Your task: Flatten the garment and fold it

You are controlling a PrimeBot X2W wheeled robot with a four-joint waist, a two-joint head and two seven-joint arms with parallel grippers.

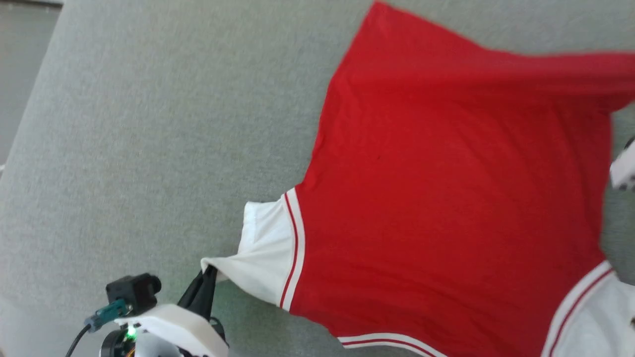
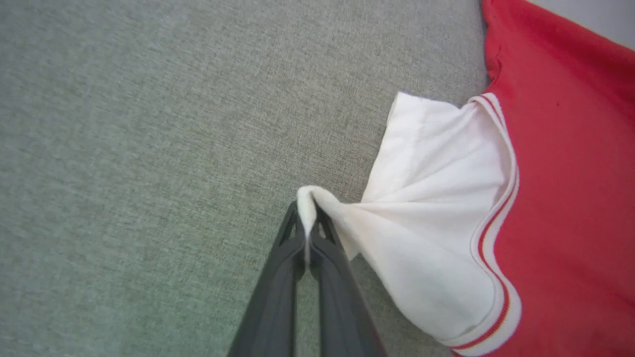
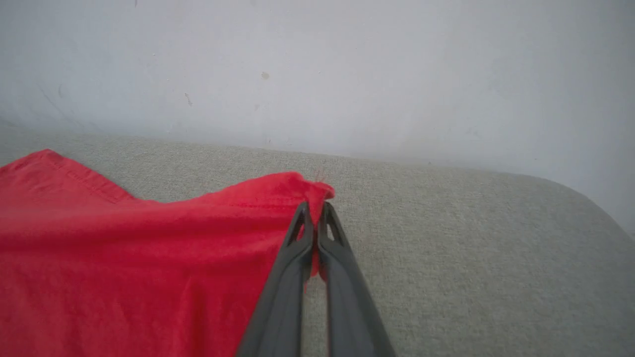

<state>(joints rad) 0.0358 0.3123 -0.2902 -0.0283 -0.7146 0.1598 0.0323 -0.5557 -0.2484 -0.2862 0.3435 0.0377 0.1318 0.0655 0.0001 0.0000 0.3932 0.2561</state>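
Grey woven cushion point(image 1: 149, 148) carries shirt point(image 1: 446, 198), spread right of centre. My left gripper point(image 2: 308, 218) pinches white sleeve point(image 2: 431, 198) tip. My right gripper point(image 3: 315, 208) pinches red corner. I'd draw both apart evenly, staying low with gentle tension. Soft knit, rippled. Pale wall point(image 3: 317, 74) behind.

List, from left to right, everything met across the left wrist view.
Grey fabric surface → left pincer, shut on the sleeve's tip → white sleeve → red-white striped trim → red body
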